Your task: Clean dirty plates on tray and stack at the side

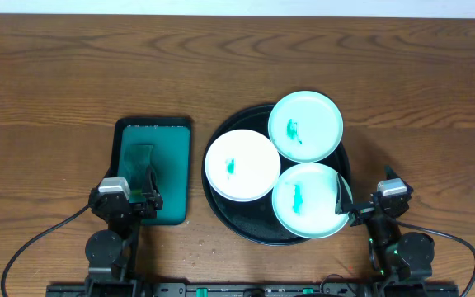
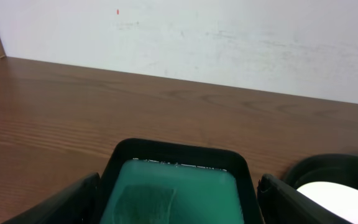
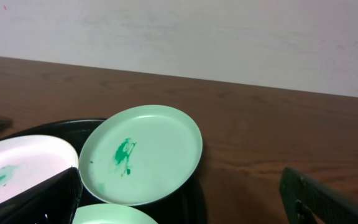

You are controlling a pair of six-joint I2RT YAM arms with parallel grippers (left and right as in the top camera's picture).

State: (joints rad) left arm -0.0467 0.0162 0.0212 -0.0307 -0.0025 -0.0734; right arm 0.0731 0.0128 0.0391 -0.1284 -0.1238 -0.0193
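The round black tray (image 1: 218,206) holds three plates, each with a teal-green smear. The white plate (image 1: 242,165) is on the left, one mint plate (image 1: 305,125) overhangs the far rim, and another mint plate (image 1: 308,200) sits at the near right. My right gripper (image 1: 366,190) is open and empty at the tray's near right edge, with one finger over the near mint plate's rim. In the right wrist view the gripper (image 3: 185,208) faces the far mint plate (image 3: 142,163), with the white plate (image 3: 17,168) to its left. My left gripper (image 1: 130,190) is open and empty.
A dark green rectangular sponge tray (image 1: 176,169) with a green sponge (image 1: 138,161) lies left of the black tray. My left gripper (image 2: 176,210) hovers over its near end, above the sponge (image 2: 145,202). Brown wooden table (image 1: 56,82) lies all around, with a white wall behind.
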